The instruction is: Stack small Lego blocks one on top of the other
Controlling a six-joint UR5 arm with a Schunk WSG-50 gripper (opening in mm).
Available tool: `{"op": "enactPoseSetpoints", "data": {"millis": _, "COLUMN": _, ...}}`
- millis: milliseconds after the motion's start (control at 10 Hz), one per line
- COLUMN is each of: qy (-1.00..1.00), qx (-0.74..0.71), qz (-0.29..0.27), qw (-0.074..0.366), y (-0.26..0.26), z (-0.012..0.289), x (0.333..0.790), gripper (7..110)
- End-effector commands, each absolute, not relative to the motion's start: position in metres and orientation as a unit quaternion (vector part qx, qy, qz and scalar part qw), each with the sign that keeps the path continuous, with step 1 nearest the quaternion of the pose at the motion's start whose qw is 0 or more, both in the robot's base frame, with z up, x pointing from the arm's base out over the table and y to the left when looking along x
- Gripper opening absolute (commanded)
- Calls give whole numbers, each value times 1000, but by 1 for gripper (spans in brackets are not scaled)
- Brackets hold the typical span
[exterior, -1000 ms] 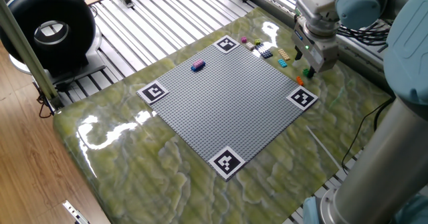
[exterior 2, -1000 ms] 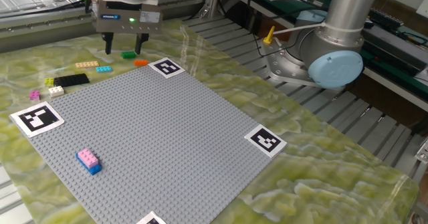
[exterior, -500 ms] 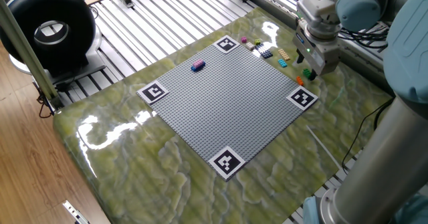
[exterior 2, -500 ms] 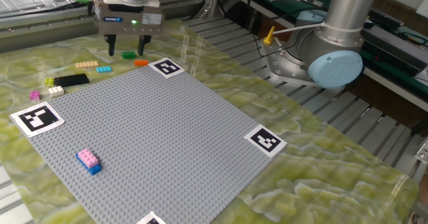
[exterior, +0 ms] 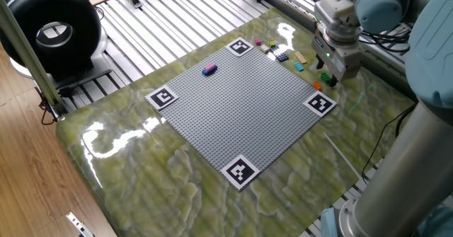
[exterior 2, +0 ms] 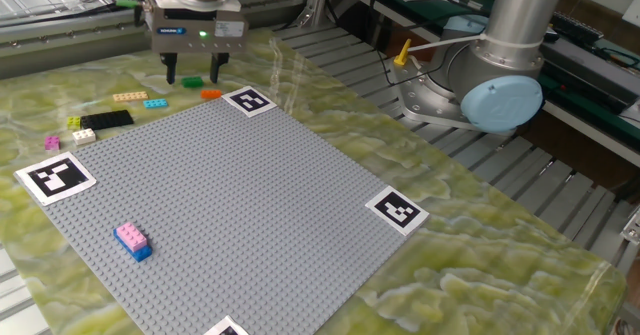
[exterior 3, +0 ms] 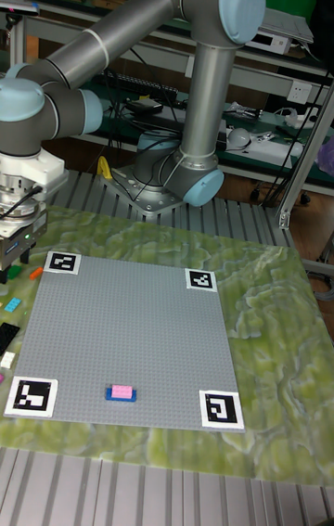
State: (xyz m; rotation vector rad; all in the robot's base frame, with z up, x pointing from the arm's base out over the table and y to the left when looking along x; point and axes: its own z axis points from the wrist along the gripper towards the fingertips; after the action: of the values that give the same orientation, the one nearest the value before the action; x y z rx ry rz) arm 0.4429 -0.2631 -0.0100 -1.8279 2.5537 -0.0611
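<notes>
Since a second ago we see the two-finger gripper (exterior 2: 194, 77) sunk lower over the small green studded brick (exterior 2: 191, 80), and shifted a little toward the near corner marker; nothing else on the table has changed place.

Now we find the two dark fingers apart, one on each side of the green brick, with their tips close to the marbled green tabletop (exterior 2: 500, 245). We cannot tell whether the pads touch the brick yet; it does not look clamped. In one fixed view the same brick (exterior: 325, 76) shows just under the gripper (exterior: 328, 75), partly hidden by a finger.

What the coming move turns on, as we judge it: the brick lies straight beneath the gripper, between the fingers, so the way to it is down and then inward, not sideways. Its long axis seems to run across the gap from finger to finger, though at this size we would not swear to it. If so, the fingers would close on its short ends.

Just beside it sits a small orange brick (exterior 2: 210, 94), near the black-and-white corner tag (exterior 2: 249, 101), close enough that we think a finger could nudge it.

Well apart, on the big grey studded baseplate (exterior 2: 260, 205), stands a pink brick seated on a dark blue brick (exterior 2: 132, 241). We take that for the stack's start, and the green brick for the next piece to carry there.
</notes>
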Motion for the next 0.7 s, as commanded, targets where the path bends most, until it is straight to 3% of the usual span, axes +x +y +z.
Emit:
{"op": "enactPoseSetpoints", "data": {"millis": 0, "qy": 820, "qx": -572, "qz": -15, "qw": 3, "y": -262, "z": -11, "x": 443, "gripper": 44}}
{"op": "enactPoseSetpoints", "data": {"millis": 600, "qy": 820, "qx": -572, "qz": -15, "qw": 2, "y": -261, "z": -12, "x": 444, "gripper": 44}}
